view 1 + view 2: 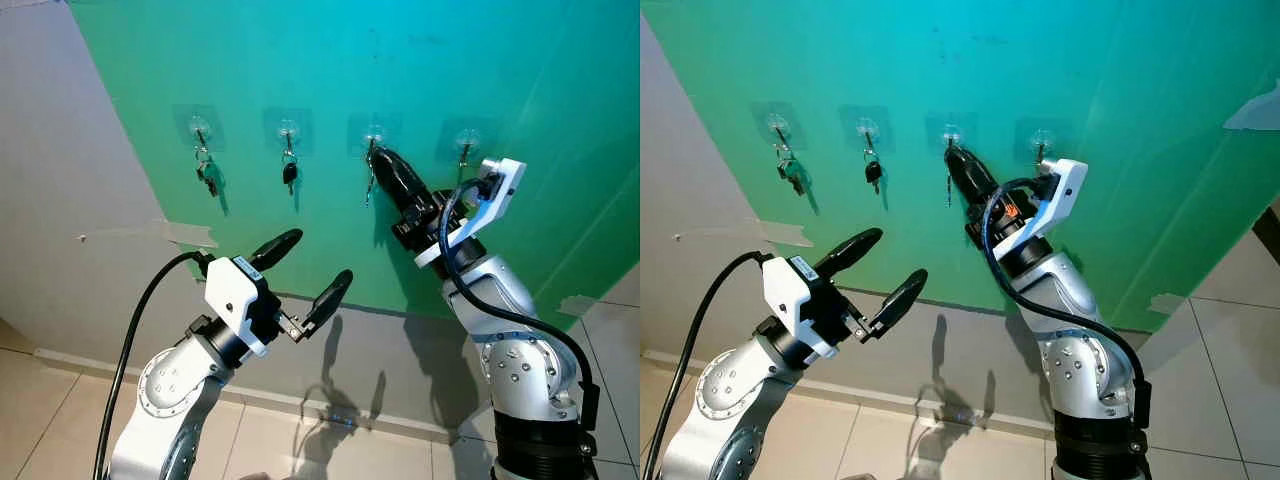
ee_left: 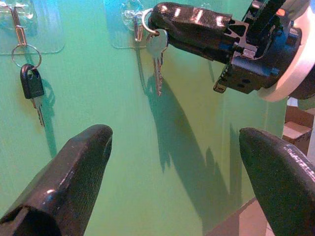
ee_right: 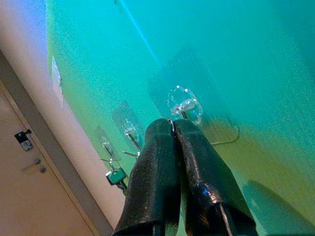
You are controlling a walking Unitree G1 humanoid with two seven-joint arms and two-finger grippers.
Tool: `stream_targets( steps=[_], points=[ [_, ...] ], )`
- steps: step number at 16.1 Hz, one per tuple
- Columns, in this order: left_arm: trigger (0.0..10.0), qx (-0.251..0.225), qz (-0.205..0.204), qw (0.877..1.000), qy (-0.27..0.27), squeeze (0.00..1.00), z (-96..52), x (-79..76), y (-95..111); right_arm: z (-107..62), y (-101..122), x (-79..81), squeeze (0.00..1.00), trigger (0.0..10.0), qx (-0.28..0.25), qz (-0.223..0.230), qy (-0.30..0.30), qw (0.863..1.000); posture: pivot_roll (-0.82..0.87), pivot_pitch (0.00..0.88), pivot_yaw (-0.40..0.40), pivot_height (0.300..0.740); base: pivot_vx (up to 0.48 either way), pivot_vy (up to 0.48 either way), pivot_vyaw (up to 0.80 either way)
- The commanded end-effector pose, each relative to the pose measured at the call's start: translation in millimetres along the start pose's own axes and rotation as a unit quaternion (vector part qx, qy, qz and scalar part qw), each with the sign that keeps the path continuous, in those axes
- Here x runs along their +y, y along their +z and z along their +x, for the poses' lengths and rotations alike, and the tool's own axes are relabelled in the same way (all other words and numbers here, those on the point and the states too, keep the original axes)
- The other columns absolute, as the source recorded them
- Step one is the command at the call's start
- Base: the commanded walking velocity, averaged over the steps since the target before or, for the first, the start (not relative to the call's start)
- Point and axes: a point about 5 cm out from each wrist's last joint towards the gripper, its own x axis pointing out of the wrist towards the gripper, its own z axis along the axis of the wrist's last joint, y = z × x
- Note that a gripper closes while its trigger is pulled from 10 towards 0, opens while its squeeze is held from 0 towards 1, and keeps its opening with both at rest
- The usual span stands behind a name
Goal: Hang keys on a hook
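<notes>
**Key ring at the third hook**

Left gripper, lower centre, idles with jaws wide apart. Right gripper, upper centre, has its jaws clamped on the keys, pressing the ring to the hook; whether it has caught is unclear.

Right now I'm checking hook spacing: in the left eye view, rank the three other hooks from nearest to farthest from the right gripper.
1. Empty hook, on the right gripper's right.
2. Black-key hook, to its left.
3. Far-left hook, with dark keys.
</notes>
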Motion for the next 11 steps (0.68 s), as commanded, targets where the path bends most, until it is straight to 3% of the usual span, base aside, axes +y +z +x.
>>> stream_targets(
  steps=[1, 11],
  points=[
    [10.0, -0.002, 0.004, 1.0, -0.004, 0.0, 0.6, -0.1, 1.6, 0.0, -3.1, -2.0, 0.0, 10.0, 0.014, -0.004, -0.006, 1.0, -0.03, 0.005, 0.043, 0.74, 0.0, 0.0, 0.0],
    [10.0, 0.001, 0.009, 1.0, -0.005, 0.0, 0.6, 0.7, 1.4, -7.1, -10.6, -15.6, 0.0, 10.0, 0.041, -0.033, -0.055, 0.997, -0.03, 0.007, 0.048, 0.74, 0.0, 0.0, 0.0]
  ],
)
